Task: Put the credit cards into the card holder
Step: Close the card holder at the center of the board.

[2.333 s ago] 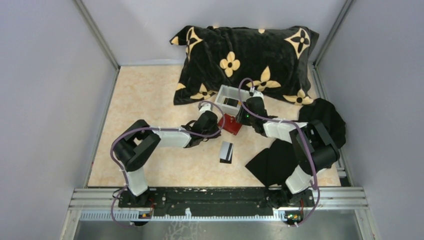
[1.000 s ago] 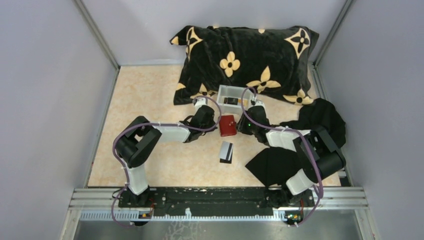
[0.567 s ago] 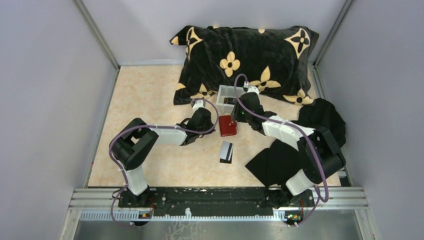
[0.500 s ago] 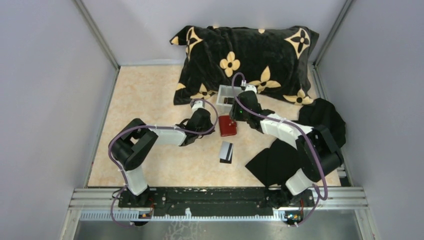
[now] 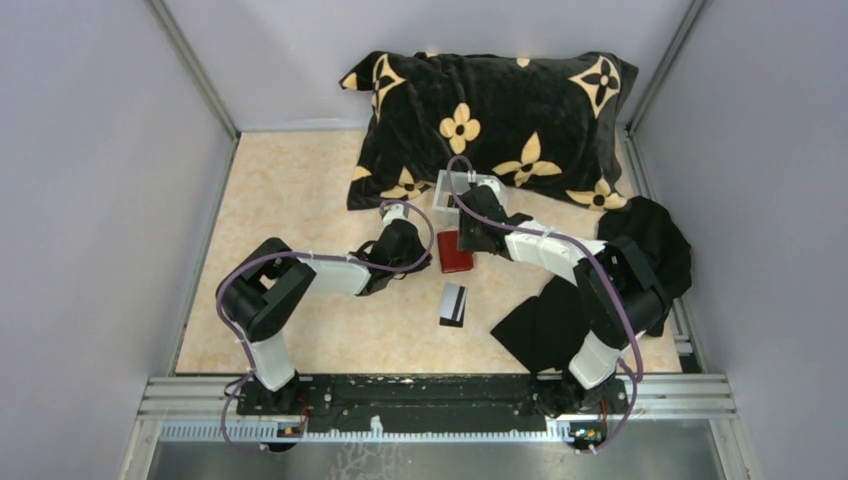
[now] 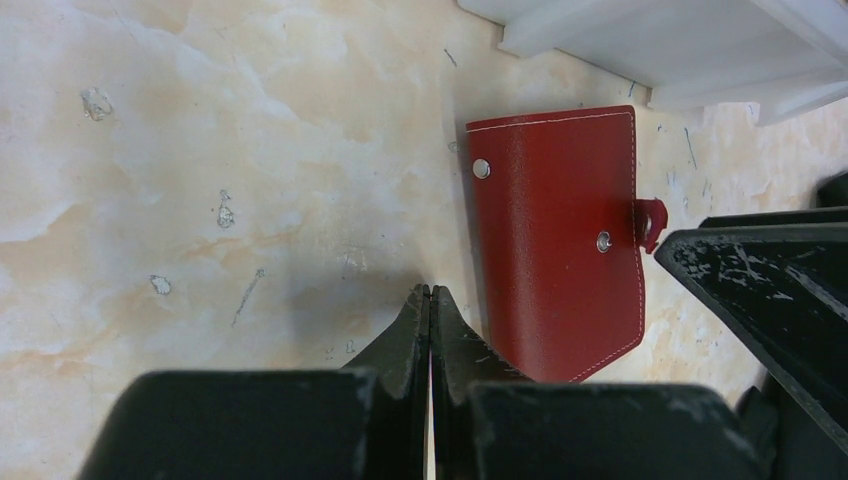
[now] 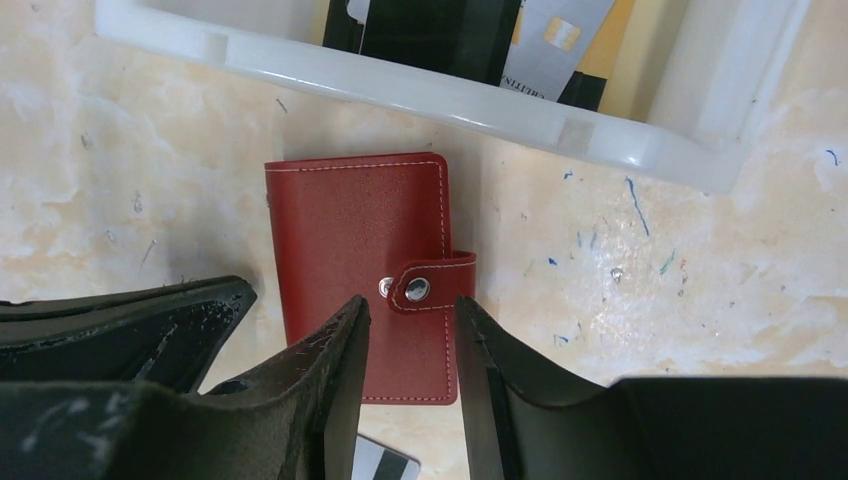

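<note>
The closed red card holder (image 5: 455, 252) (image 6: 555, 240) (image 7: 355, 240) lies flat on the table, just in front of the white tray (image 5: 443, 180) (image 7: 420, 90). My left gripper (image 5: 430, 258) (image 6: 430, 292) is shut and empty, its tips beside the holder's left edge. My right gripper (image 5: 462, 232) (image 7: 410, 305) hovers open over the holder, its fingers on either side of the snap tab (image 7: 430, 288). A silver credit card with a black band (image 5: 452, 303) (image 7: 385, 462) lies nearer the arm bases. Other credit cards (image 7: 540, 40) lie in the tray.
A black pillow with yellow flowers (image 5: 490, 110) lies behind the tray. Black cloths (image 5: 550, 320) (image 5: 650, 240) are spread under and beside the right arm. Grey walls enclose the table on three sides.
My right gripper has swung left, over the holder's snap tab, and its jaws have widened a little. My left gripper has stayed shut and eased slightly left of the holder.
</note>
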Available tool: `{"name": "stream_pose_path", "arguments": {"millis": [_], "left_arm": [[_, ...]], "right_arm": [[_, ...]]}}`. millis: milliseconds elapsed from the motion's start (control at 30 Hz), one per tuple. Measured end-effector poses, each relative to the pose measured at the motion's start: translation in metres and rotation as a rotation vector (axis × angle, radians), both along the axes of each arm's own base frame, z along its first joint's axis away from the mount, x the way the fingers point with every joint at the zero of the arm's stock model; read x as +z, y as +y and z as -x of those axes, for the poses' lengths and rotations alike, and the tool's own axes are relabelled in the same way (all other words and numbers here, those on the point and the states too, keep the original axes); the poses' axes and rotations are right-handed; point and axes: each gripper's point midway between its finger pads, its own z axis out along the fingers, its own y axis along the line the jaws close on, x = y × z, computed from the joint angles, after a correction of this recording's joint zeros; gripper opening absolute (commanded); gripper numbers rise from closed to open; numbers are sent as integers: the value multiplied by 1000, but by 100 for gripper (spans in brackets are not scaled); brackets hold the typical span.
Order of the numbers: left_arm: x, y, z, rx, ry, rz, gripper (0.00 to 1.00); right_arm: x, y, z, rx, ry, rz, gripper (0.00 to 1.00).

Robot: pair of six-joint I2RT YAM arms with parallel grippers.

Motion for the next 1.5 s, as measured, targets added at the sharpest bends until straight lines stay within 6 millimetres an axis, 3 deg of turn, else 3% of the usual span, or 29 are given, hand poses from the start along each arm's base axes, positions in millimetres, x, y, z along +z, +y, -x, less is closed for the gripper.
{"name": "stream_pose_path", "arguments": {"millis": [433,1000,1500], "left_arm": [[0,-2,2,-11,-1,16,0],[0,-3,2,-14,0,18,0],[0,-3,2,-14,0,18,0]], "right_arm": [[-12,5,0,16,26,64,34],[-10,0,-4,0,7,92,23],[-1,6,-11,9,-21,93,22]]}}
